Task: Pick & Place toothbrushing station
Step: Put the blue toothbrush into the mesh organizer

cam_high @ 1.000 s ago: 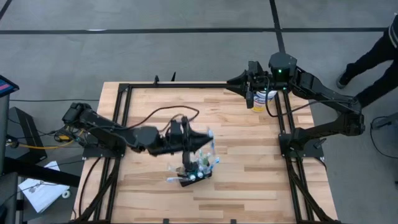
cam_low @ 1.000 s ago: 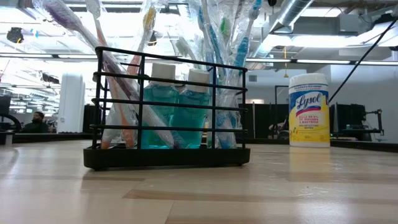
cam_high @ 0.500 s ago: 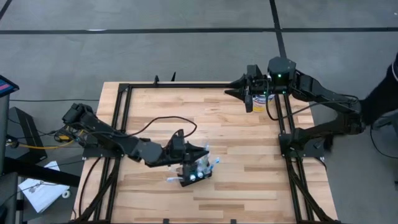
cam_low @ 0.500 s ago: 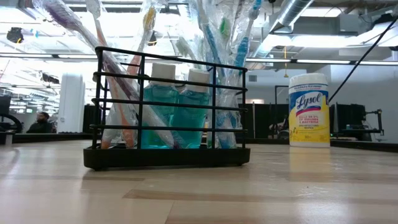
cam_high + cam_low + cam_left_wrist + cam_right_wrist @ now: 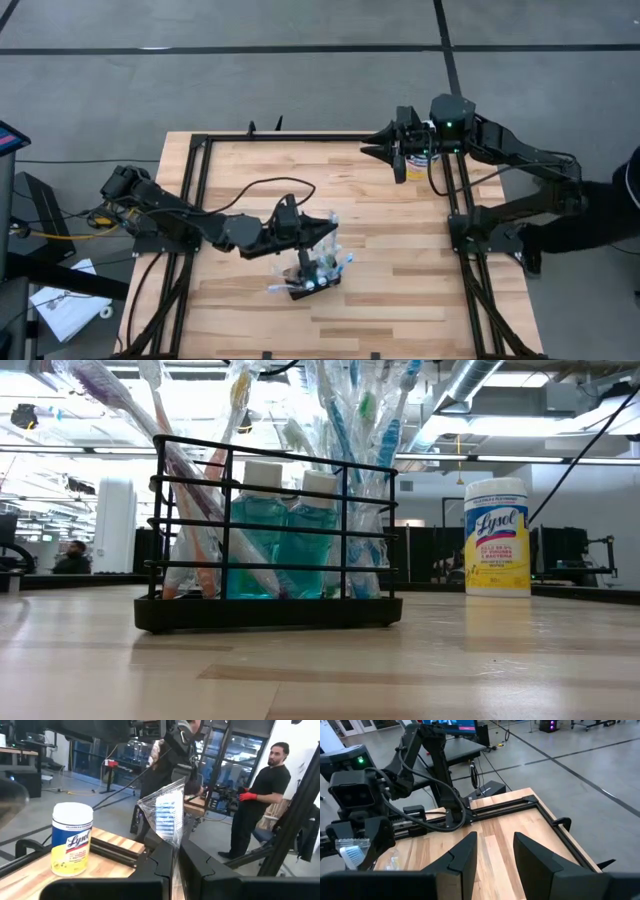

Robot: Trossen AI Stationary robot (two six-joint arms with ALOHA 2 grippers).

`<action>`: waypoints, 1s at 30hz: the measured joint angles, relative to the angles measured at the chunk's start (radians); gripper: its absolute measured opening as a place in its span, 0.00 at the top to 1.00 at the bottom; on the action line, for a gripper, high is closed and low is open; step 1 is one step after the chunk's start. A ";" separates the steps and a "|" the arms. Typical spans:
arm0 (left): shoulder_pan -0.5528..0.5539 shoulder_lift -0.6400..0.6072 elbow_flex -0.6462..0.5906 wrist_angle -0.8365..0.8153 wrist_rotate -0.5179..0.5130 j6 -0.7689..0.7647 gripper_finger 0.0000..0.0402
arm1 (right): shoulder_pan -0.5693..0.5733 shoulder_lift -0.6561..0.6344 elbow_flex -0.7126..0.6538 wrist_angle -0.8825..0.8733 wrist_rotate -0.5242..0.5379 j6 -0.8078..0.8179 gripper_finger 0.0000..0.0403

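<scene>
A wrapped toothbrush [image 5: 165, 817] is clamped in the left claw [image 5: 325, 232] at frame centre, above the toothbrushing station [image 5: 312, 280]. The right claw [image 5: 385, 145], upper right, is held apart, empty.

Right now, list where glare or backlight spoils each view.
Low view: ceiling lights behind the toothbrushing station wash out the brush tips. Left wrist view: the wrapped toothbrush in the shut left claw glints. High view: even light on the table, no glare.
</scene>
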State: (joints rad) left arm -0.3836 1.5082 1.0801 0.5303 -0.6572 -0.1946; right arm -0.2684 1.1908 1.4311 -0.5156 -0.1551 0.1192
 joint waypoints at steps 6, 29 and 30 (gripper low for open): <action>-0.032 0.037 0.000 0.113 0.015 0.002 0.99 | 0.000 0.000 0.000 0.000 0.000 -0.012 0.71; -0.065 0.157 -0.107 0.218 -0.034 0.007 0.99 | 0.000 0.000 0.000 -0.002 0.000 -0.049 0.71; -0.065 0.157 -0.116 0.237 -0.034 0.009 0.99 | 0.001 0.000 0.000 -0.002 -0.001 -0.051 0.71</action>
State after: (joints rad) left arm -0.4484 1.6653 0.9638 0.7676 -0.6915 -0.1857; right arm -0.2679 1.1908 1.4311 -0.5179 -0.1558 0.0687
